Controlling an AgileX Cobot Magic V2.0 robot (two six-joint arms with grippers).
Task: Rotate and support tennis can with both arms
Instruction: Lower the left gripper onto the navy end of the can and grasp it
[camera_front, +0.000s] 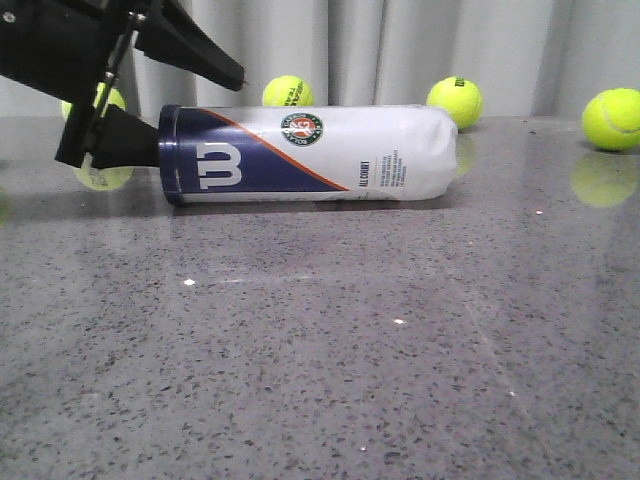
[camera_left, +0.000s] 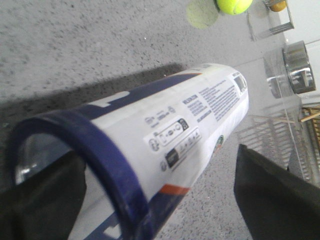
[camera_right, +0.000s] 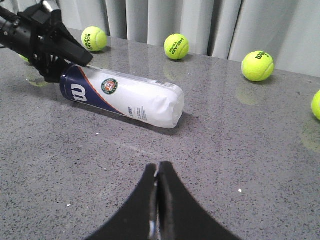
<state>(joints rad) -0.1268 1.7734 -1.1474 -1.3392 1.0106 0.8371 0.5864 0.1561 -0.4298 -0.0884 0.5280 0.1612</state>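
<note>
The tennis can (camera_front: 310, 155) lies on its side on the grey table, its navy band with the white "W" to the left and its white label to the right. My left gripper (camera_front: 200, 113) is open at the navy end, one finger above the can and one beside the end. In the left wrist view the can (camera_left: 200, 120) lies between the spread fingers (camera_left: 275, 195); a gap shows between one finger and the can. My right gripper (camera_right: 158, 167) is shut and empty, high over the table, well in front of the can (camera_right: 125, 95).
Several yellow-green tennis balls stand along the back by the curtain (camera_front: 288, 92) (camera_front: 455, 100) (camera_front: 612, 118); one (camera_front: 100, 100) lies behind the left gripper. Clear plastic holders with a metal part (camera_left: 295, 75) show beyond the table edge in the left wrist view.
</note>
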